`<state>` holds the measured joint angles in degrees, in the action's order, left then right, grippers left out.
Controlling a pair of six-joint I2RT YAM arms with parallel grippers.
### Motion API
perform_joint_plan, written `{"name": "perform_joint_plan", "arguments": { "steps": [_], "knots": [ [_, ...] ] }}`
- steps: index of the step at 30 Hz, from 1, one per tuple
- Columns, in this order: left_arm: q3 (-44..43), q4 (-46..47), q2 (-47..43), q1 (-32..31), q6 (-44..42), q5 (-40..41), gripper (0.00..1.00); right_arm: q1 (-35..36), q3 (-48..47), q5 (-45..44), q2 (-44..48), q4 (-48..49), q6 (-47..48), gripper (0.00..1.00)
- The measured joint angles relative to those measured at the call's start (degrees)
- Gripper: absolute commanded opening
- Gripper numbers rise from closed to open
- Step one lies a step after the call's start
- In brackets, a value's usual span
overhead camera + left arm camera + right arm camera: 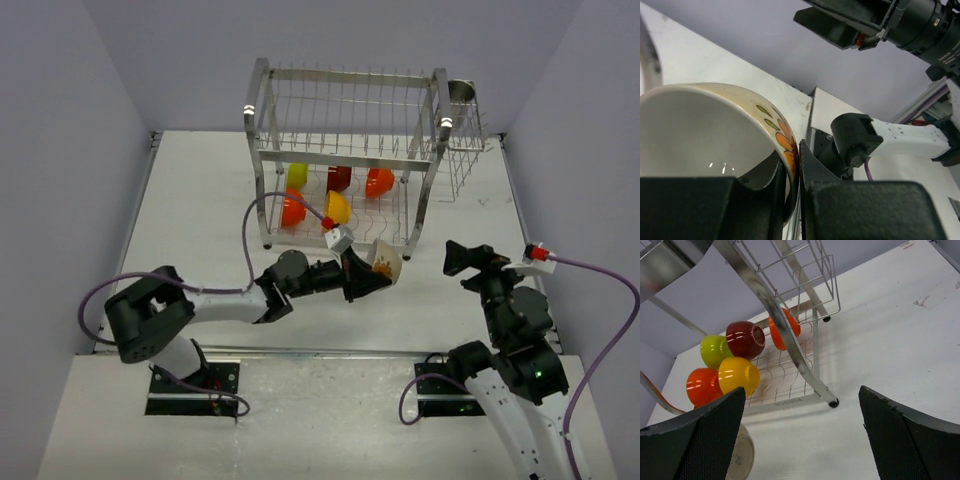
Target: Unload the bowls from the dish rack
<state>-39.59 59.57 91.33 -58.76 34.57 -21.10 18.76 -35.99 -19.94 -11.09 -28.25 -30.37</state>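
The dish rack (345, 150) stands at the far middle of the table. Its lower tier holds a lime-green bowl (298, 176), a dark red bowl (339, 178), an orange bowl (379, 182), an orange-red bowl (293, 210) and a yellow bowl (338, 207). My left gripper (365, 275) is shut on the rim of the whitish bowl with an orange pattern (386, 260), held tilted in front of the rack; the pinch shows in the left wrist view (799, 160). My right gripper (455, 258) is open and empty, right of that bowl, facing the rack (785, 315).
A small metal cup (461, 92) sits in the wire side basket (462, 160) at the rack's right. The rack's front right foot (832, 402) rests on the white table (200, 220). Grey walls enclose the table on three sides.
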Motion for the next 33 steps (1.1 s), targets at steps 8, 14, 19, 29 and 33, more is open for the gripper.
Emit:
{"name": "perform_joint_plan", "arguments": {
  "steps": [8, 14, 19, 29, 33],
  "knots": [
    [9.6, -33.0, -30.3, -7.9, -2.8, 29.9, 0.0, 0.0, 0.0, 0.2, 0.4, 0.0, 0.0, 0.96],
    [-1.9, -80.3, -38.1, -13.7, 16.4, 55.8, 0.0, 0.0, 0.0, 1.2, 0.4, 0.0, 0.0, 0.96],
    [-15.2, -115.8, -28.7, -11.6, 36.9, 66.9, 0.0, 0.0, 0.0, 2.2, 1.4, 0.0, 0.0, 0.96],
    [-17.6, -121.7, -29.6, 13.4, 30.7, 72.1, 0.0, 0.0, 0.0, 5.1, 1.9, 0.2, 0.0, 0.96],
    [-17.5, -109.1, -28.3, 29.6, 18.1, 66.7, 0.0, 0.0, 0.0, 6.3, 2.2, 0.4, 0.1, 0.96]
  ]
}}
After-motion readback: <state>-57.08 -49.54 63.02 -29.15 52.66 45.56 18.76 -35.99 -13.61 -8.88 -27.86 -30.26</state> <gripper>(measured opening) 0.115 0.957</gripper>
